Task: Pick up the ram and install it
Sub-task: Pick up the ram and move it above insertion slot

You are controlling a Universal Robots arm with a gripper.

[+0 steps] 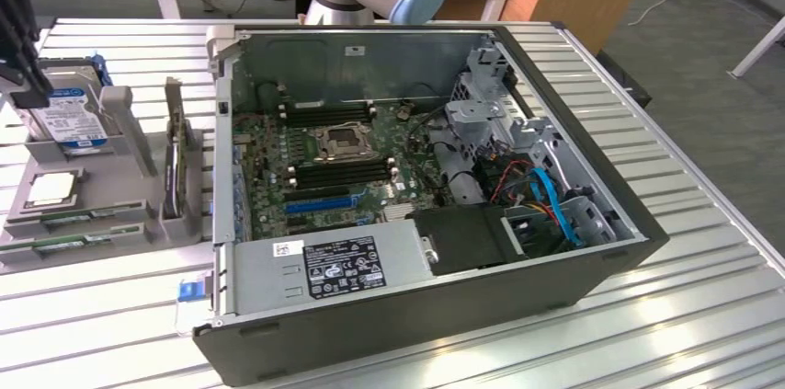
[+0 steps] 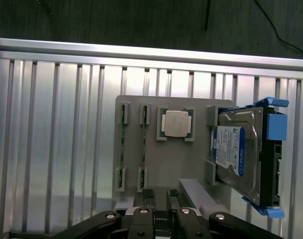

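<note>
Hovering gripper (image 2: 160, 195), jaws parted and empty, above grey holder (image 2: 176, 159), two ram sticks (image 2: 122, 147), processor (image 2: 175, 123), hard drive (image 2: 238, 149)

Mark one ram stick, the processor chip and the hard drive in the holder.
ram stick (image 2: 122, 144): wrist view, exposed green edge, mid-length.
processor chip (image 2: 175, 122): wrist view, centre of silver lid.
hard drive (image 2: 230, 149): wrist view, blue-white label.

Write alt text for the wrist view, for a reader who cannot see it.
Two green ram sticks stand on edge in a grey holder that lies on a slatted metal table. The same holder also carries a square silver processor and a hard drive with a blue-white label.
</note>
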